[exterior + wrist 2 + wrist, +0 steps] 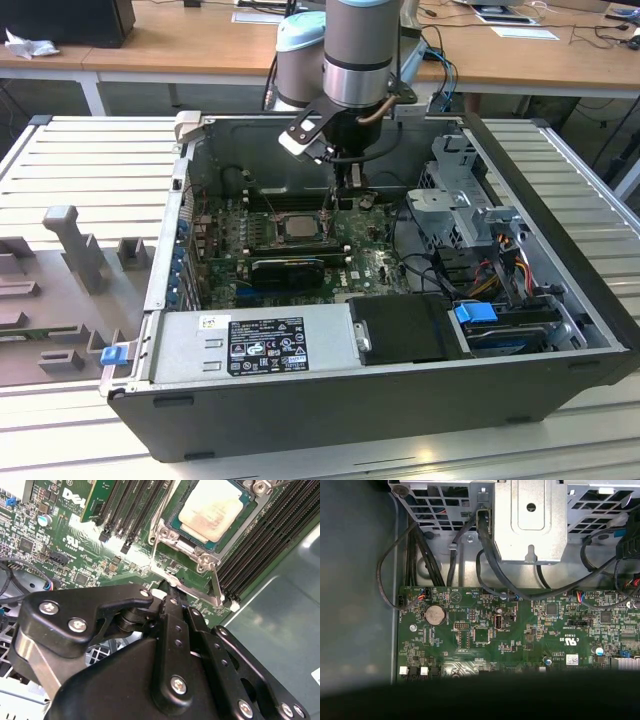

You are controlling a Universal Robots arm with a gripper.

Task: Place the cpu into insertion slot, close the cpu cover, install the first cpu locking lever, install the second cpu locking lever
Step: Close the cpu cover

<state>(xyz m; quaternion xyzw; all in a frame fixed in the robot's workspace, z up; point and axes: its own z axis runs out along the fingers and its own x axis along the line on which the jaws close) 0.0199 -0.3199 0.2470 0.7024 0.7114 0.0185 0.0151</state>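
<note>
The cpu (212, 507) lies flat in the insertion slot (300, 226) on the green motherboard, pale metal top up. The silver cpu cover (170, 534) stands open on its hinge, leaving the chip uncovered. A thin locking lever (216, 585) runs along the socket's edge, and a silver bar (195, 591) crosses just past my fingertips. My gripper (167, 596) is shut, its tip at that bar beside the socket's corner; whether it touches the bar is hidden by my own black linkage. In the exterior view the gripper (345, 185) hangs just to the socket's right.
Long black RAM slots (260, 545) flank the socket. A metal drive cage (530, 520) with black cables (485, 565) stands past the board's edge. The power supply (260, 345) and a blue-tabbed drive bay (480, 315) fill the case front. The case walls (560, 200) close in the sides.
</note>
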